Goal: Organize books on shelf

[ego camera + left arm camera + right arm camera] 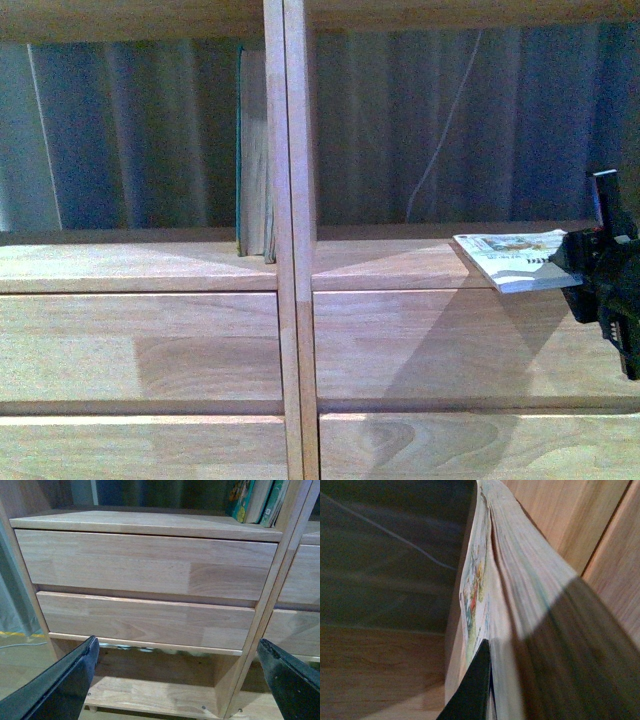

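My right gripper [572,262] is shut on the thin paperback book [512,258]. It holds the book flat at the front edge of the right compartment's floor of the light-wood shelf [290,300]. In the right wrist view the paperback [520,600] fills the middle, with one black finger [472,690] on its cover. The taller teal-edged book [254,160] stands upright in the left compartment against the central divider. My left gripper [177,680] is open and empty, low before the left drawer fronts [145,565]; book spines [255,500] show above them.
A blue-grey curtain [450,120] with a thin white cable hangs behind the open compartments. Below the drawers is an open bottom compartment [150,690] over the peg legs. A floor with a yellow stripe [17,635] lies left of the shelf.
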Available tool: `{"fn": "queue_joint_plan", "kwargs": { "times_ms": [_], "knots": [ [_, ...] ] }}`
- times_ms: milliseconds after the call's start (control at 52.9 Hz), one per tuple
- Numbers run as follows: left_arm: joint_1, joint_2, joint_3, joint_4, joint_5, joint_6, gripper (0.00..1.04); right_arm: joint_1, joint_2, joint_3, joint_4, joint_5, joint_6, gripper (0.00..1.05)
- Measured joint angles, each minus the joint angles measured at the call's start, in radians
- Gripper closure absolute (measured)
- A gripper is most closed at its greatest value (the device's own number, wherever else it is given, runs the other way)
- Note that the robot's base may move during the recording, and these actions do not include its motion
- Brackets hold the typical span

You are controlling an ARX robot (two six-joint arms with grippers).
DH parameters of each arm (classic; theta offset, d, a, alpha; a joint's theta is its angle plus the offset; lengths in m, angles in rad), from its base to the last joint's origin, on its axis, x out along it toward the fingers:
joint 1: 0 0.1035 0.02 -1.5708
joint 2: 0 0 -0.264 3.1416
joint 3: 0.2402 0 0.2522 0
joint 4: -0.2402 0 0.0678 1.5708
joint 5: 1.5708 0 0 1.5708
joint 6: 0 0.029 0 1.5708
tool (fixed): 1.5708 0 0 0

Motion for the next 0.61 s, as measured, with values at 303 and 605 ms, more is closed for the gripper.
{"fn": "queue_joint_plan", "kwargs": {
  "times_ms": [303,605],
  "knots": [
    [0.101,0.101,0.008,0.133,0.232,-0.051,0.07,-0.066,-0.24,-0.106,0.035,-0.133,0.047,0.97],
    [0.234,0.872,0.382,0.595,0.593,-0.218,0.07,-0.078,-0.451,-0.159,0.063,-0.351,0.008,0.97]
  ]
}}
